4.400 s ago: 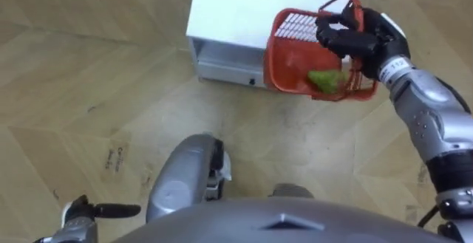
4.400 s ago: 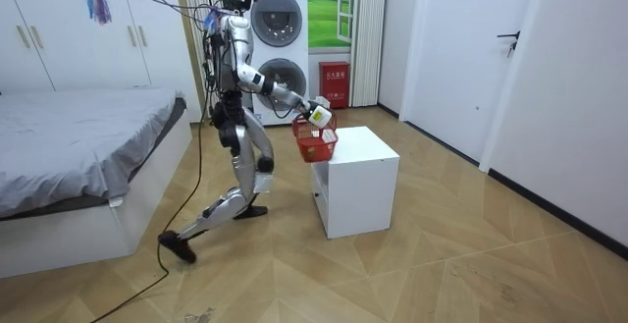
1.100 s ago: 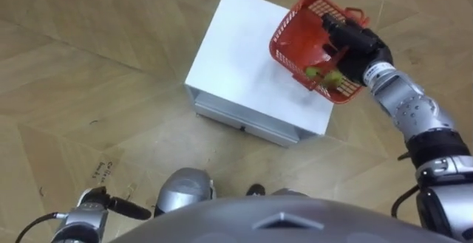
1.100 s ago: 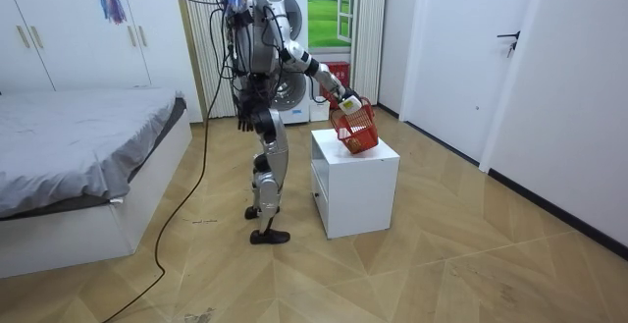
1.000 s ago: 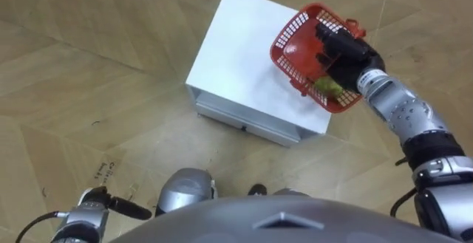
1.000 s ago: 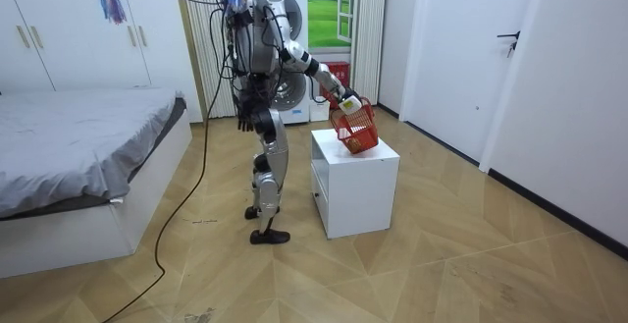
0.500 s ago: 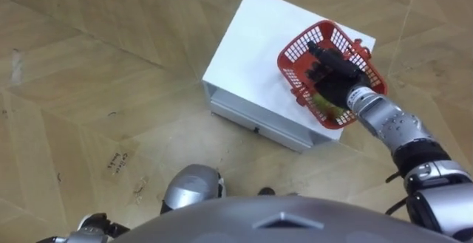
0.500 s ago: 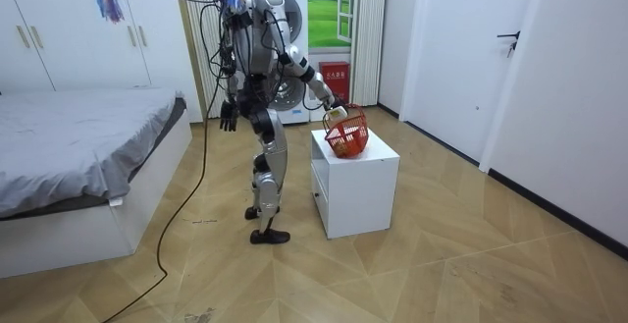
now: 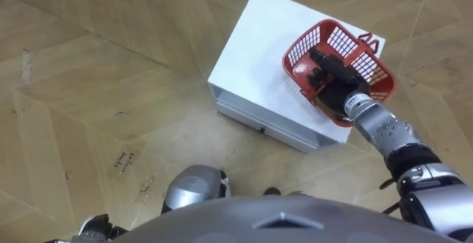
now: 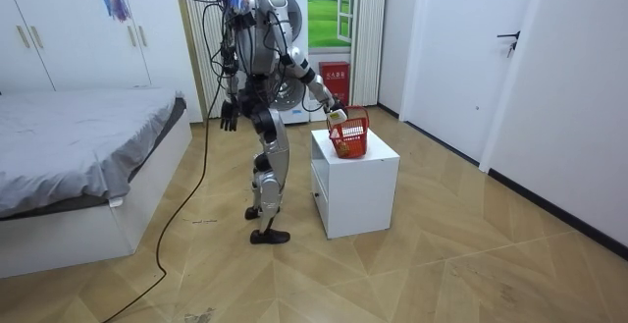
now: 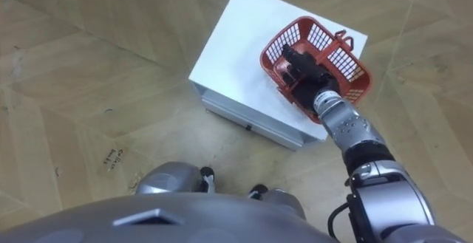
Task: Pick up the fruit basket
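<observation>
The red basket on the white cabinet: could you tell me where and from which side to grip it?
Probably by the thin handle at its rim, from above: the basket sits upright on the cabinet, open top up, and its mesh walls flare outward. The right hand is over its near rim.

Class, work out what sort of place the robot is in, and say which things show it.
Probably a bedroom in a home: a bed, white wardrobe doors and stacked washing machines behind the robot.
</observation>
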Robot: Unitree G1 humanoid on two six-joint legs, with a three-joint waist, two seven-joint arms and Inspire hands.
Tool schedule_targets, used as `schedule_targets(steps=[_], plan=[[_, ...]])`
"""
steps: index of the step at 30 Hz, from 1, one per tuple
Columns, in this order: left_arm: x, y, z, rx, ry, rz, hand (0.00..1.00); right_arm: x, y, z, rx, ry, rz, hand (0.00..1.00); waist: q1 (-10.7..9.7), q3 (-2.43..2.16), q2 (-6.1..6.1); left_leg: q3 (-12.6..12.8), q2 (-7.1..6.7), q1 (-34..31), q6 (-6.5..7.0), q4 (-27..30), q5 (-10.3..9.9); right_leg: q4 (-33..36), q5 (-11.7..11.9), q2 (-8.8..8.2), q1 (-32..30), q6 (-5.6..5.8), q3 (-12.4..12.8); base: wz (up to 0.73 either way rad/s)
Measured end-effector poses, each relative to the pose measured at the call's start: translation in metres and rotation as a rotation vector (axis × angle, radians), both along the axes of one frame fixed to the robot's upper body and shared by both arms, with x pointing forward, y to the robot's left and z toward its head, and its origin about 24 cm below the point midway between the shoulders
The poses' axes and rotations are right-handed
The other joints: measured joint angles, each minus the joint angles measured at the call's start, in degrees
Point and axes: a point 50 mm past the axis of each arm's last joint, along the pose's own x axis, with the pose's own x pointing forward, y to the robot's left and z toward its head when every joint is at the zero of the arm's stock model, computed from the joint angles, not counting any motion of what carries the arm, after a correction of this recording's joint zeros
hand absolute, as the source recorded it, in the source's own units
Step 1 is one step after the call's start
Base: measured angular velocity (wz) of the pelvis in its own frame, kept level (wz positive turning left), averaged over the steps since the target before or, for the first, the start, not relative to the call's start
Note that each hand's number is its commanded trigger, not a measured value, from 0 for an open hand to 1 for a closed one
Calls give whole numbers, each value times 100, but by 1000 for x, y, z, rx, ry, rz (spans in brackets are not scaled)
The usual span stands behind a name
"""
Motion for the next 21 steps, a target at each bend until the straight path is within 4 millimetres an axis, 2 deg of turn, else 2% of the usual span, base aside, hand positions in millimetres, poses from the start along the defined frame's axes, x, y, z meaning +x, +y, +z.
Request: schedule_targets(steps=[5,7,21], plan=[[1,-2,-1,4,-12,-5,0,1,1,1,-6,-11,-12,0,2,25,35,15,-18,-17,8,-9,-5,68,-34,-68,-44,32,-1,0],[-1,-1,0,8,-9,-4,0,2,1,1,-8,-15,-16,0,4,24,40,18,-11,-22,65,-17,-40,79,-40,-51,-62,31,3,0],[-2,-2,-1,6,-13,-6,0,6,3,6,-6,-46,-7,0,-7,19,37,34,1,-58,76,-37,-46,76,-41,-26,-104,33,-10,0]])
